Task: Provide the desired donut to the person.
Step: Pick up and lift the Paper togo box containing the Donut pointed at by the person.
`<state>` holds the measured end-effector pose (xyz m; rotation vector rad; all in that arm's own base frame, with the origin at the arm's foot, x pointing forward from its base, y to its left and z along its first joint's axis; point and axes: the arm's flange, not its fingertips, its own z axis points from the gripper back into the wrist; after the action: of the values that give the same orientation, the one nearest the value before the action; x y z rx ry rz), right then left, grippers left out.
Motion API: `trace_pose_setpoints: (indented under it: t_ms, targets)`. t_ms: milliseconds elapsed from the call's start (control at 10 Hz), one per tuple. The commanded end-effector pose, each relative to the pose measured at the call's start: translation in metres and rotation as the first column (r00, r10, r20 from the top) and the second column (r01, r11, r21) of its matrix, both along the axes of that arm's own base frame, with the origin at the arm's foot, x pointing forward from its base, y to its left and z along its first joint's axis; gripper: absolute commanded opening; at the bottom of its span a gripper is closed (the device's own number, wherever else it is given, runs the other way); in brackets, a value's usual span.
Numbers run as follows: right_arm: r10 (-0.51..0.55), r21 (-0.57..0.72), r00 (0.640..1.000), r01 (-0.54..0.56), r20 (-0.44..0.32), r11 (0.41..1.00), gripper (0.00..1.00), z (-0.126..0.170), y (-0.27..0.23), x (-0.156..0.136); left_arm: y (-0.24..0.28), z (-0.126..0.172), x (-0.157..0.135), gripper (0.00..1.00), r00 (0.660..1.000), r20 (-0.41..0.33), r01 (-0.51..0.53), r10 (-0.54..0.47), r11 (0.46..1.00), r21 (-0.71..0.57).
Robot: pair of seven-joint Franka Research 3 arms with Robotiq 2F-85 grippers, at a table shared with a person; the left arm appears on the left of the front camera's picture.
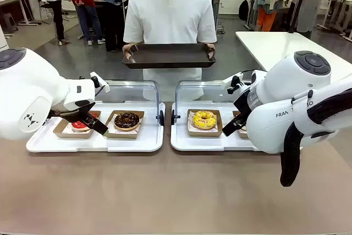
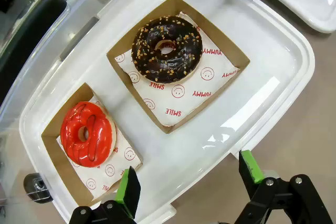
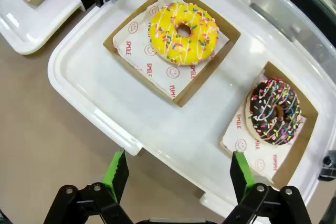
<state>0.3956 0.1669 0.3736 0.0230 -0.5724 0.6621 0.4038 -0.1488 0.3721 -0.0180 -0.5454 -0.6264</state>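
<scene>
Waiting at the far side, the person (image 1: 170, 15) holds out a bare dark tray (image 1: 168, 62), so nothing is delivered yet. The red donut (image 2: 86, 134) and chocolate donut (image 2: 166, 49) lie boxed below the left gripper (image 2: 189, 174), the yellow donut (image 3: 184, 33) and sprinkled donut (image 3: 274, 110) below the right gripper (image 3: 179, 169); both grippers hover spread wide and empty, leaving picking, lifting and handover all to do

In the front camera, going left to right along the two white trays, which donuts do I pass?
red glazed donut → chocolate donut with nut bits → yellow sprinkled donut → chocolate donut with rainbow sprinkles
</scene>
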Motion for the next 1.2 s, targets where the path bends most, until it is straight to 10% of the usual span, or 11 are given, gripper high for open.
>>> trace_pose_setpoints:
  t_ms: [0,1100]
  targets:
    - [0.000,0.000,1.000,0.000,0.000,1.000,1.00,0.0000,0.0000,0.0000,0.0000,-0.0001,-0.0001,1.00,1.000,0.000,0.000,0.000,1.000,0.000]
    - [0.000,0.000,1.000,0.000,0.000,1.000,1.00,0.0000,0.0000,0.0000,0.0000,-0.0001,-0.0001,1.00,1.000,0.000,0.000,0.000,1.000,0.000]
